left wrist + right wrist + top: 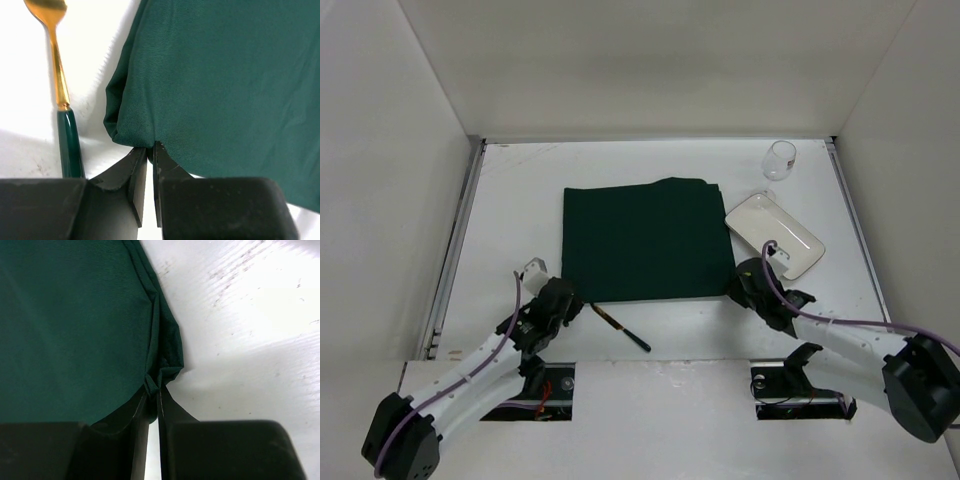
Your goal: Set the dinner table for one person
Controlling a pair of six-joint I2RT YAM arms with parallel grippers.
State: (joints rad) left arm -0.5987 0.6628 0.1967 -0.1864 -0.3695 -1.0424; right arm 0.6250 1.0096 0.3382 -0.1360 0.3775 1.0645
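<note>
A dark green square cloth [645, 240] lies spread on the white dinner table [520, 200]. My left gripper [566, 300] is shut on the cloth's near left corner [140, 130]. My right gripper [740, 285] is shut on its near right corner [162, 370]. A knife with a gold blade and green handle [623, 329] lies near the front edge, beside the left corner; a fork shows left of the cloth in the left wrist view [62, 90]. A white rectangular plate [775, 235] lies right of the cloth. A clear glass [779, 160] stands at the back right.
White walls [390, 170] edge the table on the left, back and right. The plate sits just behind my right gripper. Two openings [540, 385] at the near edge hold the arm bases.
</note>
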